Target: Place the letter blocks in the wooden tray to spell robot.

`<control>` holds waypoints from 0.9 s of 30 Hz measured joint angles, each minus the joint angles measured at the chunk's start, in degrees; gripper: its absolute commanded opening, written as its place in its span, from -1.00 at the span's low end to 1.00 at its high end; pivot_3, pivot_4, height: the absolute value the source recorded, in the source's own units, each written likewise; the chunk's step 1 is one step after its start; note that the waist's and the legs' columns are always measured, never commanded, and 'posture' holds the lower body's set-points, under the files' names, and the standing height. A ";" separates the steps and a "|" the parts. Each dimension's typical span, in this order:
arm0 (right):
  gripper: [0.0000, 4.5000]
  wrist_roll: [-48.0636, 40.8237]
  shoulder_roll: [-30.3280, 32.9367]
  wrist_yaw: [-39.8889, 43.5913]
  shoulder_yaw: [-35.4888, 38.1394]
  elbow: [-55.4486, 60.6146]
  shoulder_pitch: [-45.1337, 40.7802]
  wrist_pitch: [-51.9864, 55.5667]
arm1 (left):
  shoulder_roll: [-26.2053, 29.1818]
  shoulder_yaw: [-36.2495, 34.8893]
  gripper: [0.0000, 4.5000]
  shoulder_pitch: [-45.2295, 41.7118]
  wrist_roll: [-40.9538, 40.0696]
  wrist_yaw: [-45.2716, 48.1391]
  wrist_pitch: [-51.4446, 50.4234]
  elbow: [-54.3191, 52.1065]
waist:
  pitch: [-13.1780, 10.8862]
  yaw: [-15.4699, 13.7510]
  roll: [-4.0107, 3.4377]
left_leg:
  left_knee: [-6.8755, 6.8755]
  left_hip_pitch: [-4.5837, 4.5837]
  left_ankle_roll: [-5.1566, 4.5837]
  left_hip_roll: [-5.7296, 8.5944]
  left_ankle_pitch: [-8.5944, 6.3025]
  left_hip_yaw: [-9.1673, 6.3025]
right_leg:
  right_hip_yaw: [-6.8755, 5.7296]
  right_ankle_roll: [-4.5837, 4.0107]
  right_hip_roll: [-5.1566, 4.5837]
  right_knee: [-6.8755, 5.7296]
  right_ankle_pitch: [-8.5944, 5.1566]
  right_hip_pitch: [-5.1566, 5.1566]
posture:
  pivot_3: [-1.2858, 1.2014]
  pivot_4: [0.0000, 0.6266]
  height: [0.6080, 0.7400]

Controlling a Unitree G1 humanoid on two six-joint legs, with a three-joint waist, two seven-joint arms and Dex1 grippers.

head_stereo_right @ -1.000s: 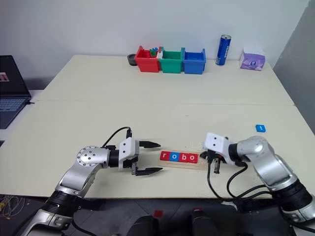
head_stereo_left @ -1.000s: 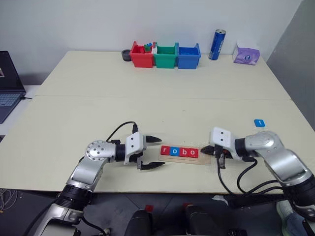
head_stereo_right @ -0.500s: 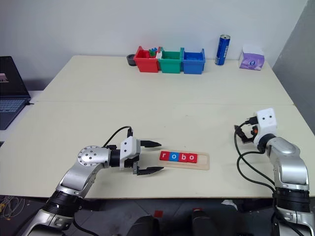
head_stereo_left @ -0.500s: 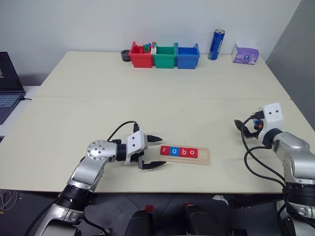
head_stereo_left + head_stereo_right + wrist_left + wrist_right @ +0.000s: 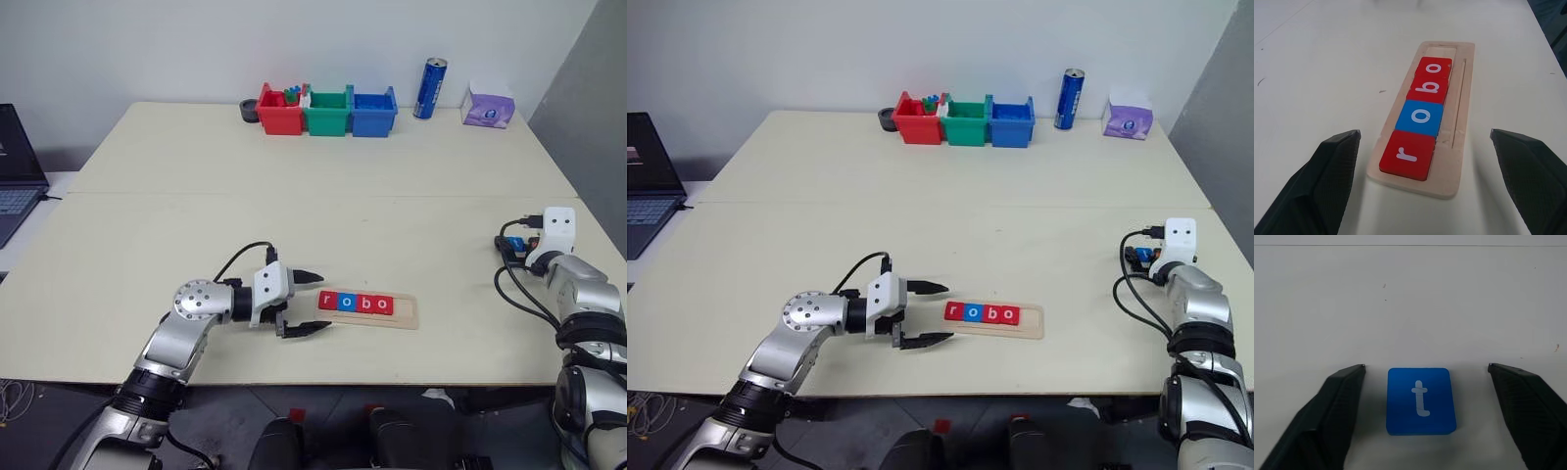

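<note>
blocks in the wooden tray [image 5: 404, 315] number four: red r [image 5: 1406, 154], blue o [image 5: 1421, 117], red b [image 5: 1429, 88], red o [image 5: 1433, 68], with one free slot at the tray's right end. the tray lies near the desk's [image 5: 294, 211] front edge. the fifth block, blue t [image 5: 1421, 400], lies flat near the right edge, between the right gripper's [image 5: 1425, 377] wide-apart jaws, untouched; its letter reads in the right wrist view. the left gripper [image 5: 306, 303] hovers just left of the tray, jaws apart, empty. three bins [image 5: 327, 111], one can [image 5: 431, 88] and one tissue box [image 5: 489, 108] line the far edge.
</note>
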State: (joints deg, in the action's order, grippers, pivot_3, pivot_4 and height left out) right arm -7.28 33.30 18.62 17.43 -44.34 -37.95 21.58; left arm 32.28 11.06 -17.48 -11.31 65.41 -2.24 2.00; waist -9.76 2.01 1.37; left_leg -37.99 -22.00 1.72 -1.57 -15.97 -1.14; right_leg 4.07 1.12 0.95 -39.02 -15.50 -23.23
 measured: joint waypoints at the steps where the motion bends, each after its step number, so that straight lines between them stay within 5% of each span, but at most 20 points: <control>1: 0.43 -0.47 -0.01 -0.02 0.16 0.04 -0.02 0.60 | 0.00 0.00 1.00 0.08 0.00 -0.03 0.00 0.00 | 0.01 -0.01 0.01 | -0.01 0.00 0.00 0.00 0.00 -0.02 | -0.01 0.00 0.00 0.00 0.00 0.02 | 0.03 -0.52 1.00; 6: -0.34 -1.11 -0.46 -0.11 0.32 3.15 1.52 2.94 | 0.02 0.00 1.00 0.18 0.07 -0.09 0.26 0.01 | 0.09 -0.45 0.07 | -0.07 -0.02 0.00 0.04 0.00 -0.14 | -0.02 0.00 -0.03 0.02 0.00 0.09 | 0.03 -0.52 1.00; 13: -0.35 -2.80 -4.19 -4.31 1.64 28.74 17.00 10.38 | 0.05 0.04 1.00 0.10 0.16 0.08 0.51 0.19 | 0.16 -0.53 0.00 | 0.03 -0.12 0.01 -0.06 0.00 -0.34 | -0.10 0.00 -0.02 0.03 -0.01 0.04 | 0.03 -0.52 1.00; 20: -0.35 -5.75 -20.87 -13.60 -2.54 69.88 37.44 27.13 | 0.06 0.30 1.00 -0.37 0.22 0.61 1.34 0.71 | 0.23 0.20 -0.14 | 0.08 0.00 0.01 -0.13 0.00 -0.39 | -0.05 0.21 0.04 -0.04 -0.18 -0.02 | 0.03 -0.52 1.00; 27: -0.35 -5.08 -29.02 -19.42 -8.15 79.67 42.00 32.25 | 0.06 0.95 1.00 -0.88 0.27 1.71 1.76 1.93 | 0.25 0.35 -0.11 | -0.01 0.06 0.02 -0.08 0.01 -0.27 | -0.01 0.29 0.07 0.00 -0.19 0.00 | 0.03 -0.52 1.00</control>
State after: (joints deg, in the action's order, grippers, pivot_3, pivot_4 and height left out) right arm -12.36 4.28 -0.81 9.28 35.33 4.05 53.83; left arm 32.34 12.01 -18.36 -11.04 67.12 -0.48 3.93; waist -9.50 2.36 1.26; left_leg -38.00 -21.95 1.74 -1.64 -15.97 -1.41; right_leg 4.06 1.41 1.02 -39.03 -15.69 -23.22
